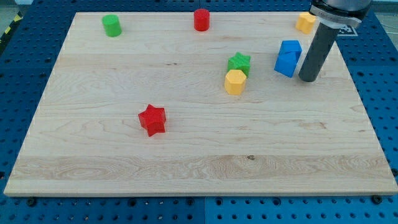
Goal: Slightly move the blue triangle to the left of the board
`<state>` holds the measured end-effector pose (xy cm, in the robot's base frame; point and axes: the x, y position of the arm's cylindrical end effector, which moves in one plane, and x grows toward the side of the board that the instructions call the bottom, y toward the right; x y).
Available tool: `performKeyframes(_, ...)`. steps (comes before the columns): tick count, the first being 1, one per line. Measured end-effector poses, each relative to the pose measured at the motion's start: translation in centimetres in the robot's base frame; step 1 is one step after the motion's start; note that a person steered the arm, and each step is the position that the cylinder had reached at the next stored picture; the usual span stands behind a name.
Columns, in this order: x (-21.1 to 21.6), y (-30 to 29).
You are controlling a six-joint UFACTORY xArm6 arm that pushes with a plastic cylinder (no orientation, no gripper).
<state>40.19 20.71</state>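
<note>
Camera view: a pale wooden board is lying on a blue perforated table, filling most of the picture. A dark straight rod is coming down from the view's top right, and my tip is resting on the board near its right side. There are no jaws or fingers on this rod, so nothing is being grasped or clenched; it is simply a bare pushing end.

The blue block, the piece the task concerns, is sitting just beside my tip on the view's left of it, in the upper right part of the board. Whether the two are touching cannot be told. Its exact shape is hard to make out; it is looking like a chunky angular piece.

Further toward the view's left, a green star is sitting with a yellow hexagon-like block directly below it, the two touching or nearly so.

A yellow block is sitting at the board's top right edge, partly beside the rod. A red cylinder is standing at the top centre, and a green cylinder at the top left. A red star is lying alone, left of centre, well apart from the others.
</note>
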Motion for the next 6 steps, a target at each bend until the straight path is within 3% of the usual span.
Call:
performKeyframes(4,-0.1,-2.4)
performKeyframes(6,-0.6,-7.5)
